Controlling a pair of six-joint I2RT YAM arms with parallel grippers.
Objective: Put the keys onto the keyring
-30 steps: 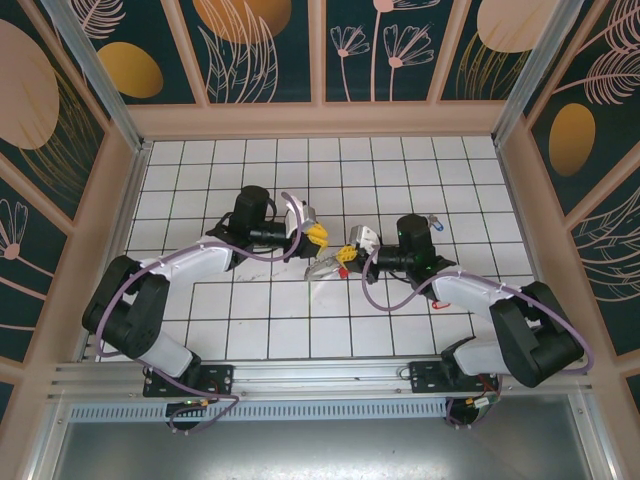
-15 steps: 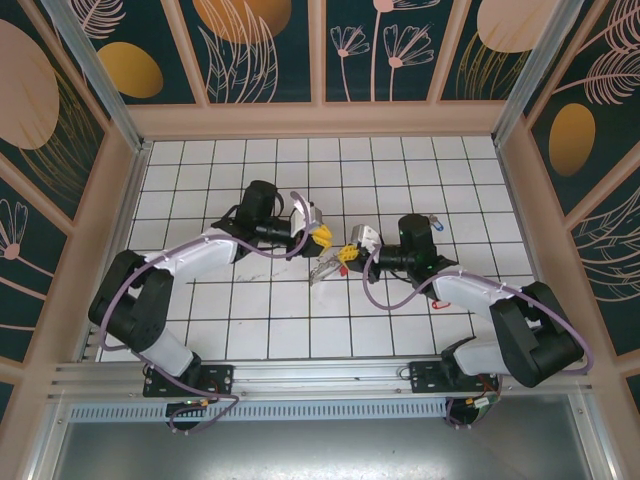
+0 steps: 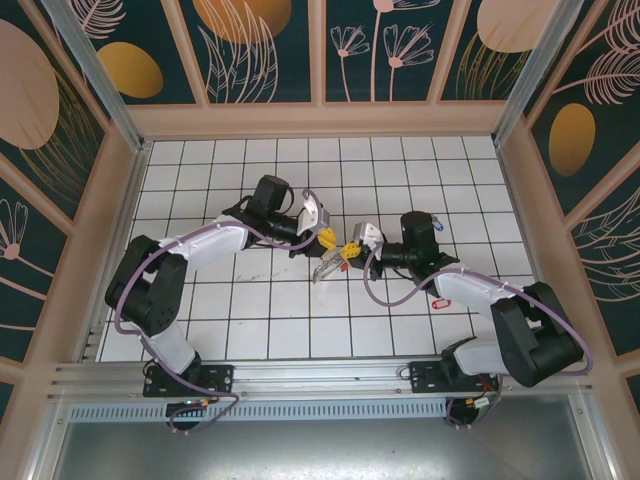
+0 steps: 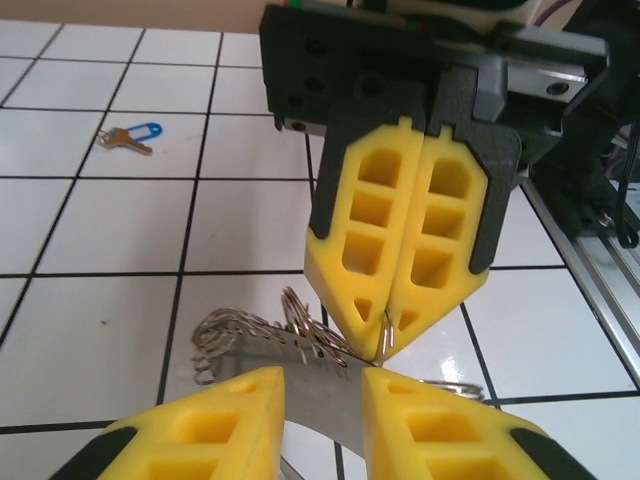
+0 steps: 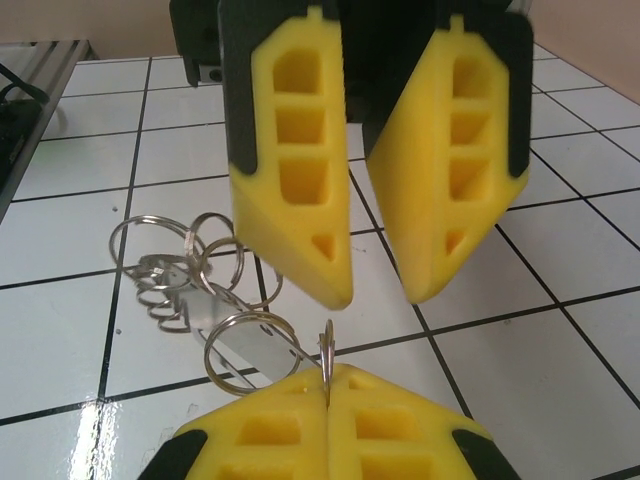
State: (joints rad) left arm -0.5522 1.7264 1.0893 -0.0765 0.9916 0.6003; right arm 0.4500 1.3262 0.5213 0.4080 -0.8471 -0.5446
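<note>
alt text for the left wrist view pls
The right gripper hangs over white tiles with its yellow fingers shut on a thin wire loop of the keyring, a silvery strip fringed with loops. The left gripper shows its own fingers apart in the foreground, and a blue-tagged key lies far back left.

Two hands: left hand (image 3: 326,242), right hand (image 3: 348,252); one keyring (image 4: 270,345); one key (image 4: 130,135)
</note>
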